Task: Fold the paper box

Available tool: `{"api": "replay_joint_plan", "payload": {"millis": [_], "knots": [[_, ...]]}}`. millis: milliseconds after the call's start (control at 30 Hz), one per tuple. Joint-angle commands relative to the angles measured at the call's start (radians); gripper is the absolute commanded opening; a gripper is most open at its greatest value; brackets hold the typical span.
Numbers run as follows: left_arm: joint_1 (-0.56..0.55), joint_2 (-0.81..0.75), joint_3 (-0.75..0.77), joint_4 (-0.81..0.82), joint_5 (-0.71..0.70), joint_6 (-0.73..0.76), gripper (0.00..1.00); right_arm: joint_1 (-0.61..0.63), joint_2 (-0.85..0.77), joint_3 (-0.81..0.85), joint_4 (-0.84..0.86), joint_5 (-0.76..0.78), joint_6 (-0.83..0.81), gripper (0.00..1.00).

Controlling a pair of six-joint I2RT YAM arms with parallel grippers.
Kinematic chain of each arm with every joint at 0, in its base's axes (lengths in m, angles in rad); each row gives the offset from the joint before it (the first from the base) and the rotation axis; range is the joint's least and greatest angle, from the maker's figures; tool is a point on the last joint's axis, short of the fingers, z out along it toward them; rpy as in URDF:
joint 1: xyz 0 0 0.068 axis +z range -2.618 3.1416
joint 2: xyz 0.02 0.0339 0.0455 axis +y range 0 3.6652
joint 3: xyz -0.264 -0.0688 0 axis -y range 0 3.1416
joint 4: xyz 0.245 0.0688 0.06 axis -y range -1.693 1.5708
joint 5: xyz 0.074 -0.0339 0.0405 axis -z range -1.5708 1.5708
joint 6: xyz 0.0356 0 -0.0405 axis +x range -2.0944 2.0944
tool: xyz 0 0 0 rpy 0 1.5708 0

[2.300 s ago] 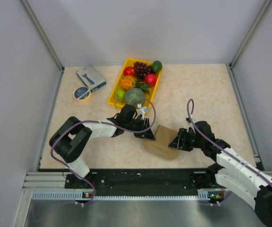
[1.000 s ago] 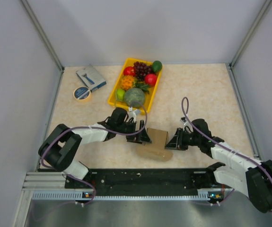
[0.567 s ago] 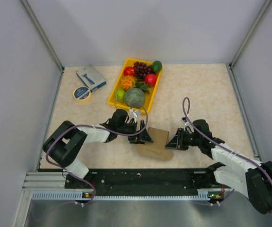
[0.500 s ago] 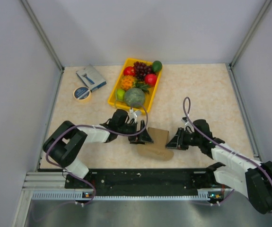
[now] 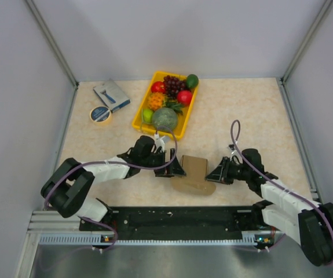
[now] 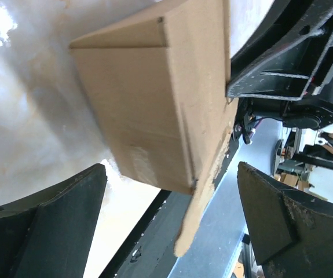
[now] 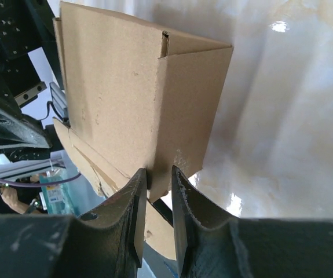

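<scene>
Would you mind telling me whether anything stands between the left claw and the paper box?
Nothing visible does. The left claw is open, with the paper box directly ahead of it and only bare tabletop between them. The right claw is nearly shut beside the box's opposite wall, clear of that path.

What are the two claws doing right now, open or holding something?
Left gripper: open wide, jaws either side of the paper box, not gripping it.
Right gripper: nearly shut, empty, at the paper box's edge.
</scene>
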Motion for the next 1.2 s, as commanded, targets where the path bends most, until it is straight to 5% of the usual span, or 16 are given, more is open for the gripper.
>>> {"api": "replay_joint_plan", "payload": {"millis": [0,533,933,1033,1167], "knots": [[-0.001,-0.009,-0.031,0.012,-0.052,-0.03,0.98,-0.032,-0.008,-0.05,-0.056,0.109,-0.045,0.22],[-0.077,0.146,-0.057,0.38,-0.029,-0.257,0.97,-0.043,-0.03,-0.036,-0.091,0.098,-0.077,0.22],[-0.072,0.131,-0.108,0.523,-0.028,-0.34,0.61,-0.023,-0.088,0.054,-0.214,0.115,-0.146,0.26],[-0.061,0.079,-0.135,0.496,-0.042,-0.351,0.59,0.049,-0.155,0.106,-0.271,0.167,-0.138,0.3],[-0.037,-0.038,-0.145,0.361,-0.039,-0.333,0.59,0.242,-0.24,0.236,-0.433,0.393,-0.193,0.57]]}}
